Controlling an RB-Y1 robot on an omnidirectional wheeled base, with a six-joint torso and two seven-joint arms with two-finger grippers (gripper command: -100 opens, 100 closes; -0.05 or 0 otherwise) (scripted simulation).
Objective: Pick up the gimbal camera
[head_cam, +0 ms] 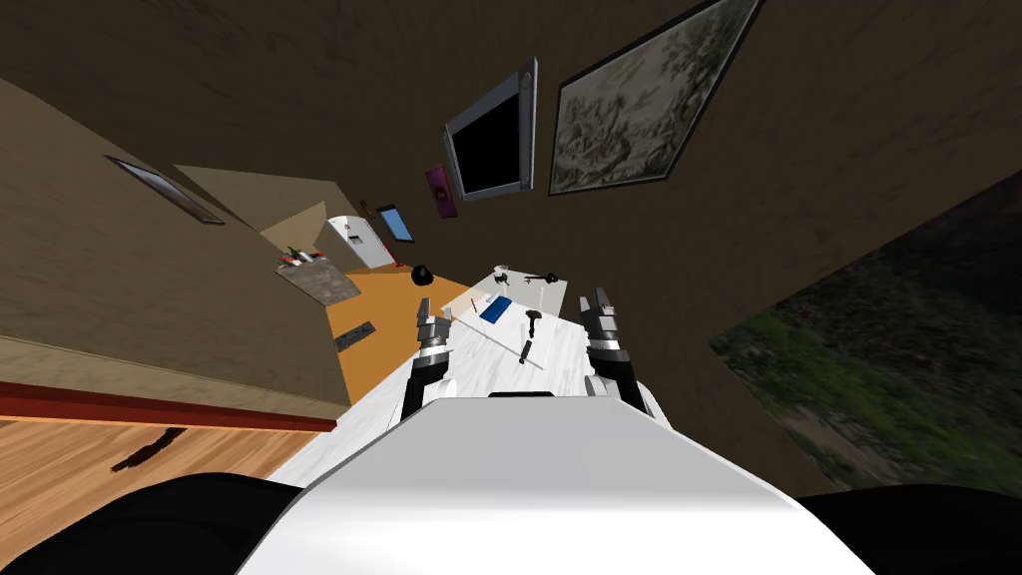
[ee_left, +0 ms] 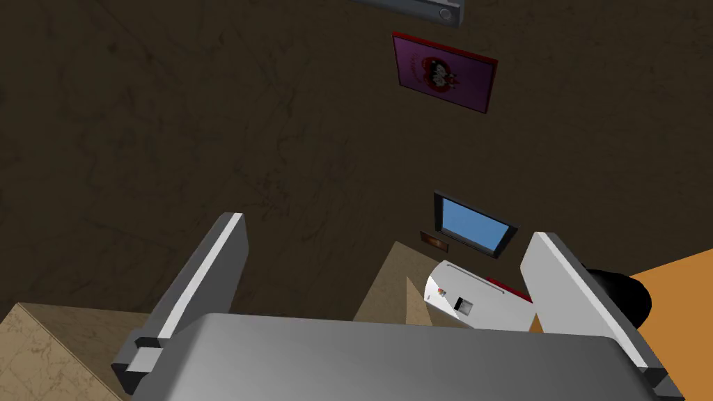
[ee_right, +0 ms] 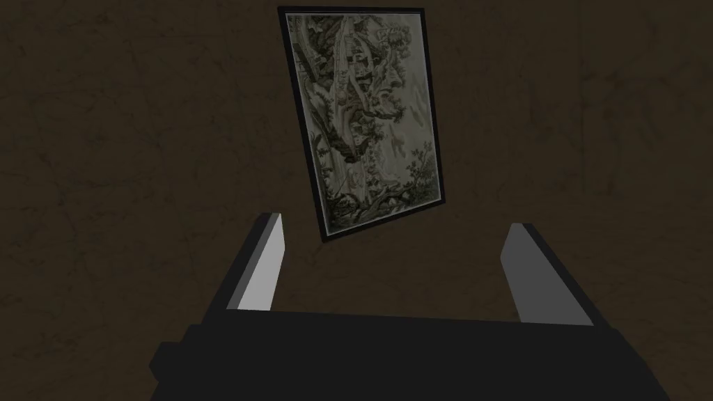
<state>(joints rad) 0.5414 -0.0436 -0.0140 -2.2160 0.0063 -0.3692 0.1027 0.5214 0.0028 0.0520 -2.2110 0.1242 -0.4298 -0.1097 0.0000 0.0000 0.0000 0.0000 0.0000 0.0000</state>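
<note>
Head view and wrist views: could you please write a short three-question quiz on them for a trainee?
1. True or false: the left gripper has its fingers shut on a thing.
2. Which colour is the flat item lying on the white table? A red, B blue, C green.
3. Short answer: what hangs on the wall right beside the black screen?

Key: 1 false, the fingers stand open with nothing between them; 2 B; 3 a framed picture.
</note>
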